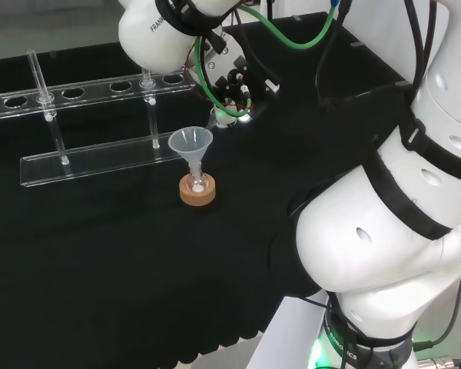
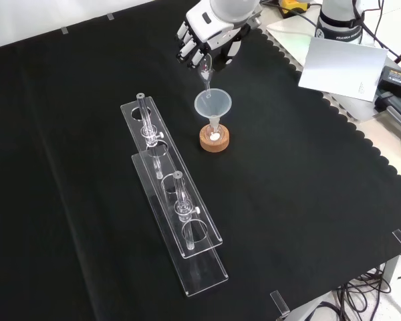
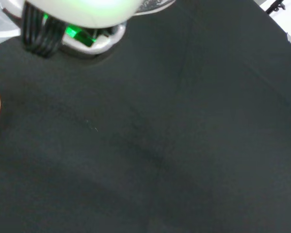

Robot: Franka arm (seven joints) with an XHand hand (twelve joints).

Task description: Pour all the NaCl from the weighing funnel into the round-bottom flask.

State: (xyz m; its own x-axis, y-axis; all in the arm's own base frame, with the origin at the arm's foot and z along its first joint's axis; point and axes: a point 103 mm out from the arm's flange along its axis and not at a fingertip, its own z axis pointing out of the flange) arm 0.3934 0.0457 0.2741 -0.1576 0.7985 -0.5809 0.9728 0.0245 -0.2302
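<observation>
Fingers [image 2: 190,41] are curled round the weighing funnel [image 2: 206,72]; its spout should be kept centred over the plastic funnel [image 2: 212,104] and tilted slowly.

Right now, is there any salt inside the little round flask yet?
Yes. In the front view, white powder lies at the bottom of the round flask, which sits on its cork ring under the clear funnel.

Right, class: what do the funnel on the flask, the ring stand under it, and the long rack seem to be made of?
Translucent cone-shaped funnel: probably plastic, slightly milky. Tan ring stand: cork, with a matt grainy look. Long clear rack: likely acrylic, transparent with glossy edges.
</observation>
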